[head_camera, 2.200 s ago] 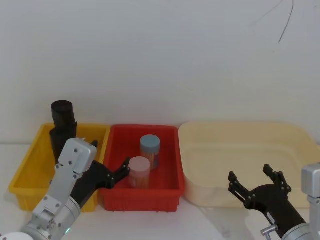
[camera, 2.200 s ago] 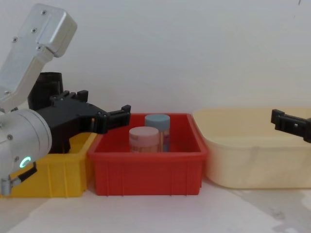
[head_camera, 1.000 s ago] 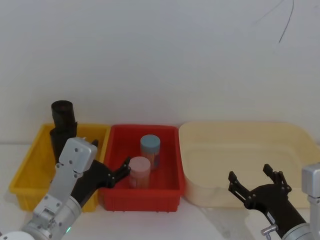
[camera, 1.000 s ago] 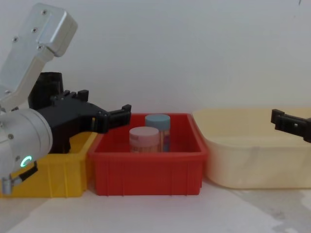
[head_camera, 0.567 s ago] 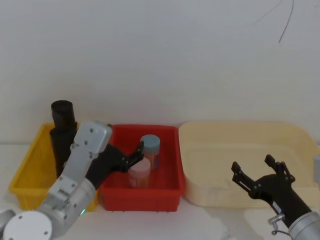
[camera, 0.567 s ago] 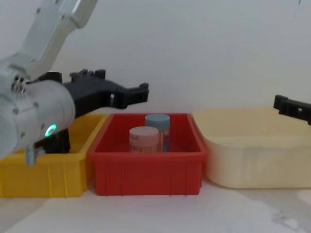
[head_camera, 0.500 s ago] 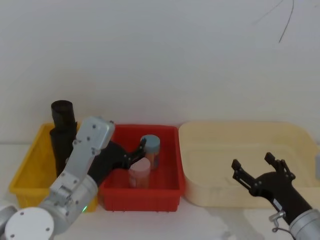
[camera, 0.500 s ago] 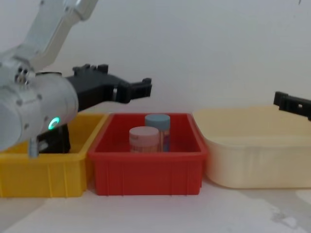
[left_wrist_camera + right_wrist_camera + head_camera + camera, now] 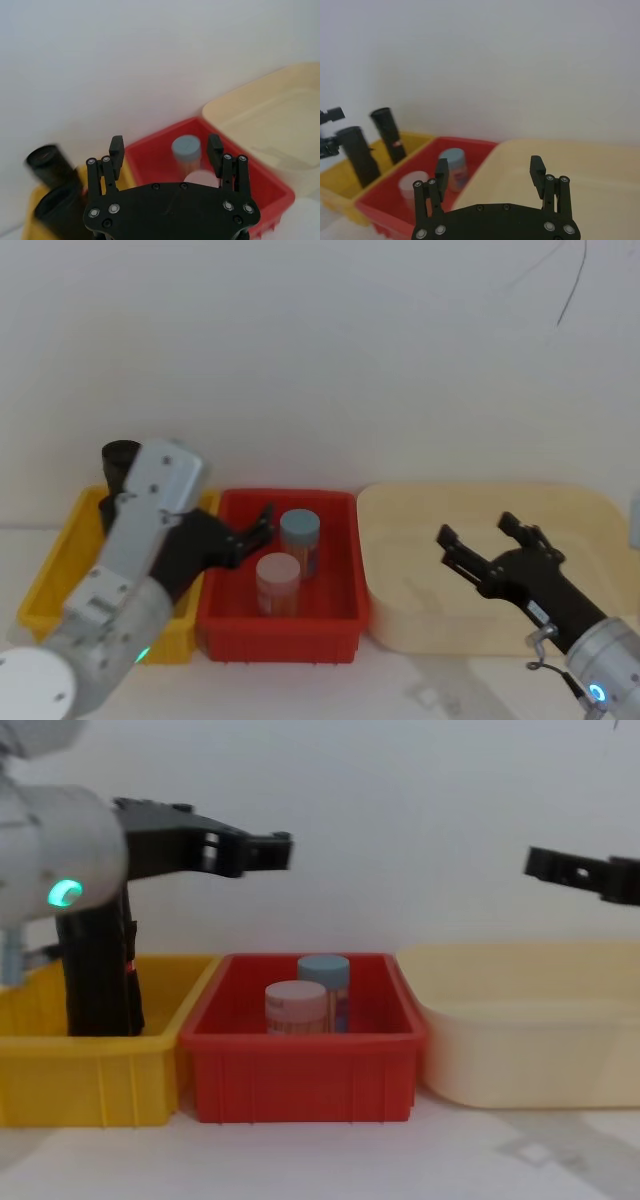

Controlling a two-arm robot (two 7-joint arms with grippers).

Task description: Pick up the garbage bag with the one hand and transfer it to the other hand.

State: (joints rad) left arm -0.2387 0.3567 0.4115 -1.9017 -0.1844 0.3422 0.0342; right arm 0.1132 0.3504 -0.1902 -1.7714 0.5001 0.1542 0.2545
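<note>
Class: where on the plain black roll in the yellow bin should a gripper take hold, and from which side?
Probably the upper half of the roll, which stands upright clear of the bin wall. Come from the front, jaws across its round side; the marked roll is behind.

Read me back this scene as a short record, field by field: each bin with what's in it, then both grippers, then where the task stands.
yellow bin: two black rolls standing, the garbage bag and a roll with a red mark
red bin: blue-lidded jar, pink-lidded jar
cream tub: right of the red bin
left gripper: jaws open, empty, raised about over the red bin's left edge
right gripper: jaws open, empty, raised over the cream tub
task state: bag not yet grasped
</note>
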